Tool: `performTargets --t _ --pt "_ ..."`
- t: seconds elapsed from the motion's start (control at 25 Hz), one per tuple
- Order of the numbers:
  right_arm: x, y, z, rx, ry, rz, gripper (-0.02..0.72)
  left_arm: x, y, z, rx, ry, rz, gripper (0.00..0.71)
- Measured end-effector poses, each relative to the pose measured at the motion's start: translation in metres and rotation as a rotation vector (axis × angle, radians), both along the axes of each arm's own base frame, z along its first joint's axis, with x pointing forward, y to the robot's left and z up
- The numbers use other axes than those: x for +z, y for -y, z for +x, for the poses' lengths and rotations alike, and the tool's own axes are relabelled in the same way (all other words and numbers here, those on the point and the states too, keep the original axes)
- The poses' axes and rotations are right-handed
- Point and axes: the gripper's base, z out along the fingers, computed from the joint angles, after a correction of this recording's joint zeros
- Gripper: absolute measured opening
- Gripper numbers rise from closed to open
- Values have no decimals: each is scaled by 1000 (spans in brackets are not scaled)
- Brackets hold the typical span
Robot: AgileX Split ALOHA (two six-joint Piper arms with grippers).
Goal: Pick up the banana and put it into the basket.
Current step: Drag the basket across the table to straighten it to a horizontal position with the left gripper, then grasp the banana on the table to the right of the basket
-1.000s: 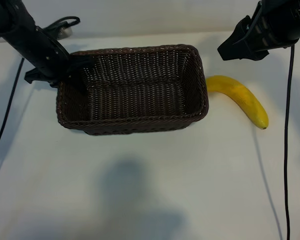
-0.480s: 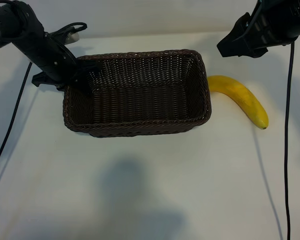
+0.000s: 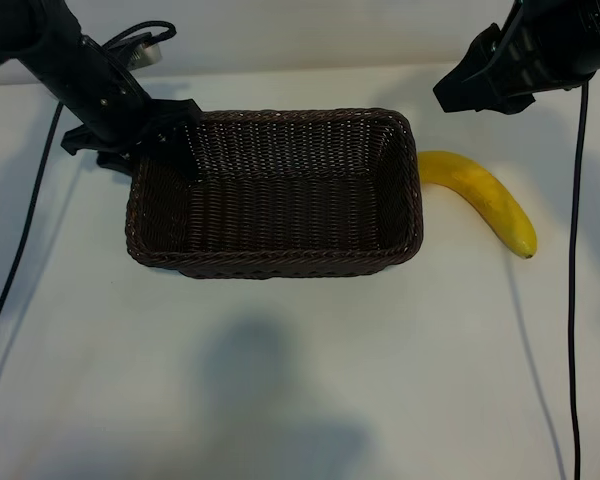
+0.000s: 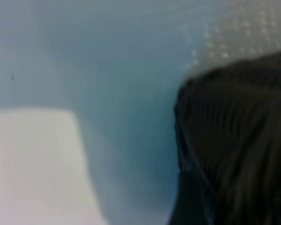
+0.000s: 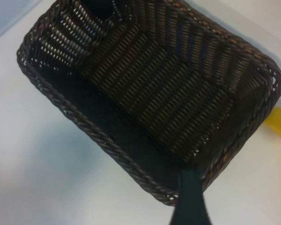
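White table, ext view: banana beside basket, both grippers' state unclear

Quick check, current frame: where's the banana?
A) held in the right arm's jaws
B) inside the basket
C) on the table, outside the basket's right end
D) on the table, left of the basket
C. The banana lies on the table just outside the right end of the basket, which has nothing in it; the right gripper hangs above and behind the banana, holding nothing.
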Motion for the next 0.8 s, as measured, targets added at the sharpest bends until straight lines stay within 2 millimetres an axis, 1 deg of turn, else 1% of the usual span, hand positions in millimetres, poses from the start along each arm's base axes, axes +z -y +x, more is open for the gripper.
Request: performTargets --t 0.08,0.2,0.32,0.44,0.6,0.72,0.8 --pt "0 0 0 -2 2 1 525 4 -2 -6 -25 -49 17 610" --pt "1 0 2 -15 25 9 524 21 -7 -10 -40 -22 67 610" --pt "4 -1 5 -36 57 35 524 58 -9 -17 -39 67 79 599" --pt "6 -2 7 -45 76 53 524 102 -10 -31 -34 176 72 583" --pt "6 -2 7 -47 78 55 524 147 -17 -50 -14 287 28 573" --pt "5 -1 6 -39 67 43 524 171 -24 -64 14 345 -29 573" --pt "2 1 4 -20 45 4 524 173 -28 -74 11 349 -69 573"
